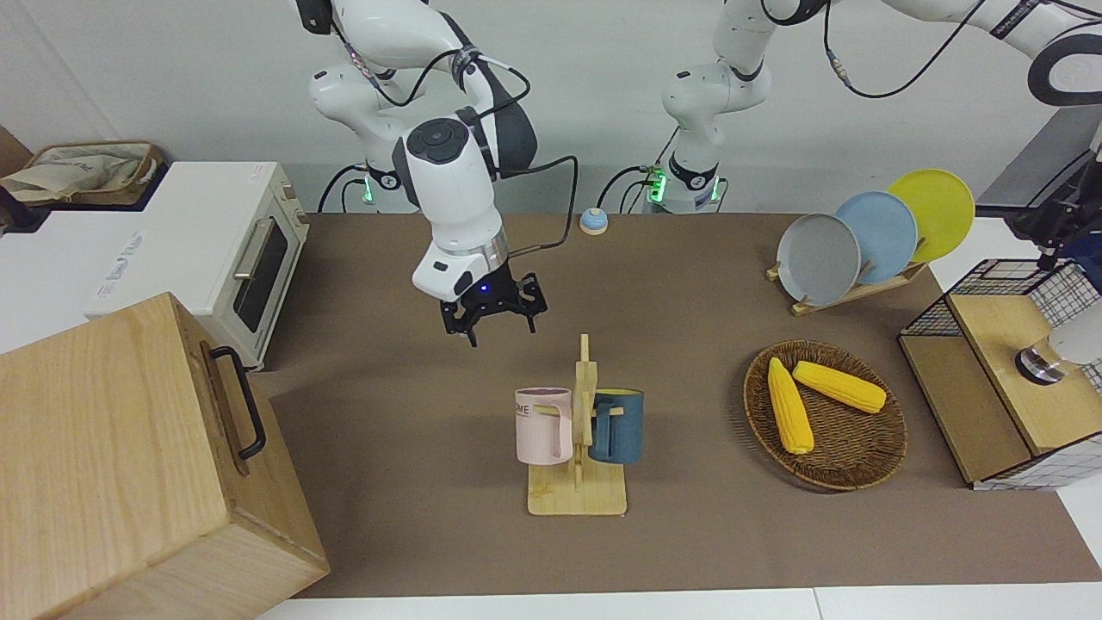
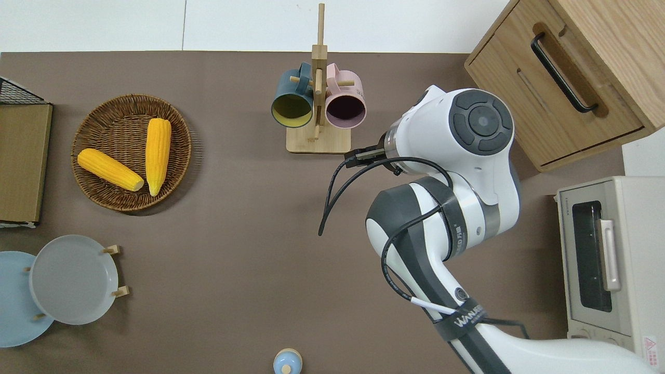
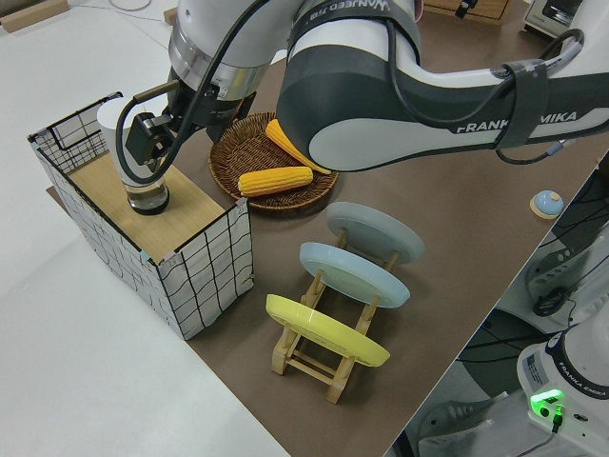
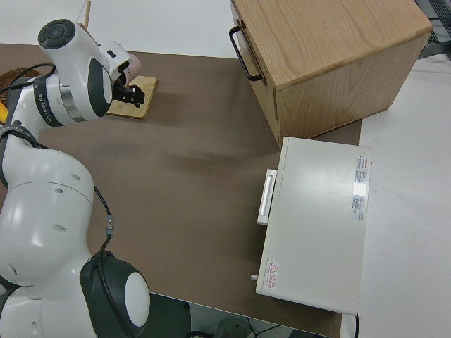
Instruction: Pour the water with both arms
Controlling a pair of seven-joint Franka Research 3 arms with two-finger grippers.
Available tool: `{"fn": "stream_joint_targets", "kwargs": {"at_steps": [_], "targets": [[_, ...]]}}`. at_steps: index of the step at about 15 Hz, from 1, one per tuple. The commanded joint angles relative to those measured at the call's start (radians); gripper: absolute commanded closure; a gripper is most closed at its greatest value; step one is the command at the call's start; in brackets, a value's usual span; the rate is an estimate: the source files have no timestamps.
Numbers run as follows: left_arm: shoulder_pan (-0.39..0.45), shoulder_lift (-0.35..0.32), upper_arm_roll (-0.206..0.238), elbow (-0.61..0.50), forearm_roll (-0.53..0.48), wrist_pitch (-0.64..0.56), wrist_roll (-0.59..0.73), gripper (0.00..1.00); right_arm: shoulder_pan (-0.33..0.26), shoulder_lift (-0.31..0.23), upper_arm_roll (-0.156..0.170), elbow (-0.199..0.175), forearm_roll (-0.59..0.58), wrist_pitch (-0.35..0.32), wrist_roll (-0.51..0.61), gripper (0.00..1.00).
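- Right gripper [image 1: 497,315], fingers spread and empty, is seen centre frame, up-left of the pink mug [image 1: 542,425] hung on the mug rack [image 1: 578,492].
- Left gripper [image 3: 147,145] is poised at the glass cup [image 3: 145,187] on the wire crate [image 3: 195,249]; finger state cannot be told.

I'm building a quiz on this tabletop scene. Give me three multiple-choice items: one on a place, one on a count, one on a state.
1. Where do the corn cobs lie?
A. in the wicker basket
B. on the toaster oven
C. on the plate rack

2. How many plates stand in the plate rack?
A. one
B. three
C. five

3. The right pincer is
A. shut on the pink mug
B. open and empty
C. shut on a plate

Key: 1 A, both corn cobs rest in the wicker basket. 2 B, grey, blue and yellow plates. 3 B, the right pincer shows spread fingers, holding nothing, apart from the pink mug.
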Motion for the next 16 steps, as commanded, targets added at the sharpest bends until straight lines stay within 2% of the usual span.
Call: {"fn": "stream_joint_targets", "kwargs": {"at_steps": [1,3,6,9,11,13,14,16], "targets": [[0.013,0.047,-0.010,-0.024,-0.152,0.112,0.048,0.00,0.026,0.054,-0.002,0.018,-0.096,0.155,0.026,0.015],[0.013,0.070,-0.015,-0.025,-0.210,0.158,0.065,0.00,0.023,0.070,-0.002,0.021,-0.174,0.206,0.048,0.019],[0.010,0.096,-0.018,-0.024,-0.259,0.226,0.085,0.00,0.012,0.099,-0.002,0.052,-0.201,0.239,0.040,0.034],[0.018,0.129,-0.016,-0.019,-0.346,0.254,0.163,0.00,0.003,0.146,-0.002,0.125,-0.201,0.247,0.022,0.061],[0.019,0.140,-0.016,-0.018,-0.405,0.278,0.193,0.00,-0.003,0.160,-0.002,0.148,-0.199,0.250,-0.006,0.128],[0.012,0.146,-0.018,-0.019,-0.417,0.327,0.220,0.00,-0.008,0.173,-0.002,0.150,-0.199,0.284,-0.020,0.186],[0.013,0.148,-0.021,-0.019,-0.419,0.329,0.231,0.00,-0.009,0.177,-0.002,0.150,-0.199,0.313,-0.021,0.236],[0.021,0.153,-0.042,-0.019,-0.443,0.332,0.236,0.00,-0.008,0.179,-0.002,0.150,-0.201,0.319,-0.023,0.382]]}}
